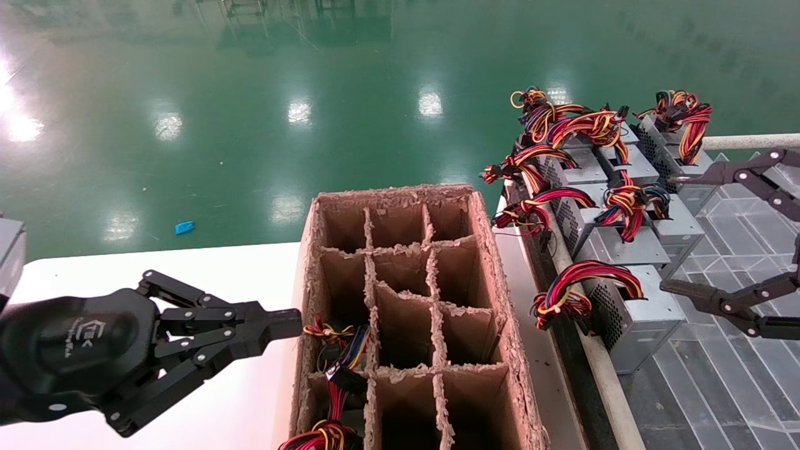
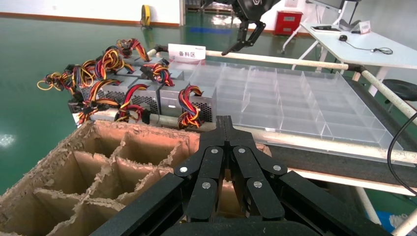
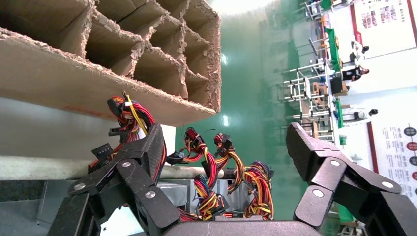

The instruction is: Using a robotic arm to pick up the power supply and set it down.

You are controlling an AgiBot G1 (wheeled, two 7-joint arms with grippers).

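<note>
Head view crops the right pincer [image 1: 678, 231], spread wide and empty beside the power supply [image 1: 631, 312]; left pincer [image 1: 294, 324] closed.

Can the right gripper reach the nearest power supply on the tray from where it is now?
Probably yes. The right gripper is open above the clear tray, its fingers spread beside the nearest power supply. Nothing stands between them, though the wire bundle on the far side and other power supplies sit close.
</note>
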